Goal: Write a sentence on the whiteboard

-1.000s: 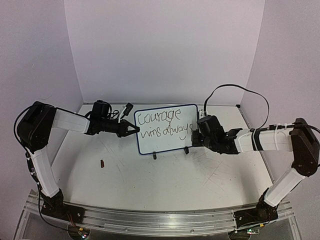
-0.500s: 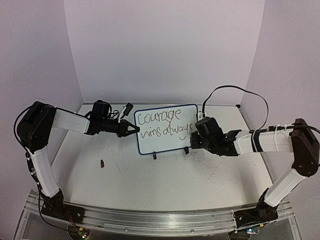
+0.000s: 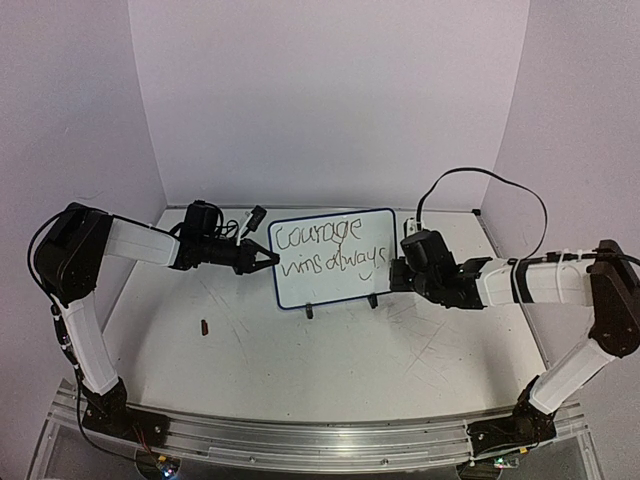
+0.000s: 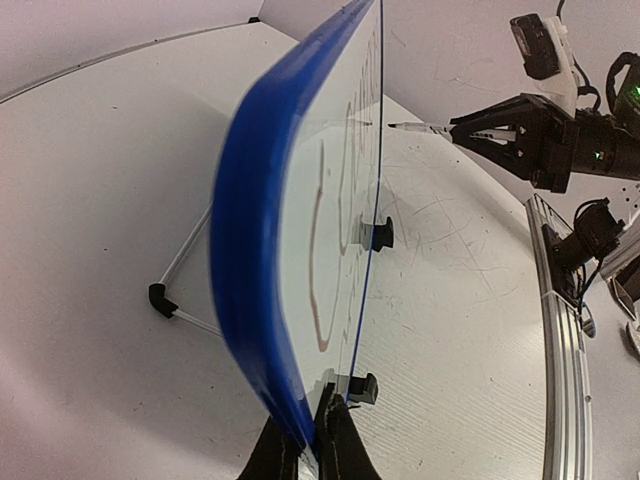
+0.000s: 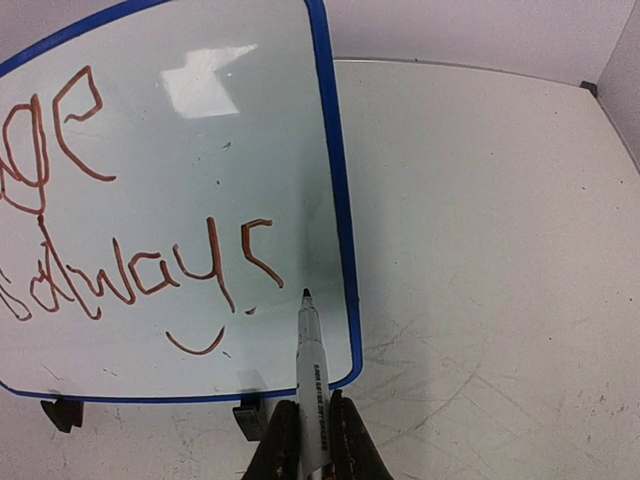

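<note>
Top external view first, from the left: my left arm reaches in over the worktop (image 3: 330, 380), and the left hand (image 3: 262, 259) is pressed together on the left edge of the whiteboard (image 3: 325, 288). The left wrist camera confirms it: the two fingers (image 4: 338, 455) pinch the blue frame at its near edge, and I look along the board edge-on. A small brown scrap (image 3: 204, 326) lies on the worktop in front of that arm, well apart from the board. The whiteboard stands upright near the middle of the worktop, towards the back, on two black clip feet (image 3: 309, 311) and leaning slightly back. On it the sentence (image 3: 330, 250) reads "Courage" above "wins always" in loopy strokes; on the right wrist camera they look reddish-brown, with a short curve (image 5: 195, 343) under "always". Just right of the final "s" is the tip of a marker (image 5: 310, 370), close to the board's face inside the right frame; I cannot tell whether it touches. The right hand (image 3: 393, 275) is closed on the marker's barrel, fingers (image 5: 283, 445) clamped on either side, and sits just beside the board's lower right corner. A black cable (image 3: 480, 180) loops up behind the right arm.
</note>
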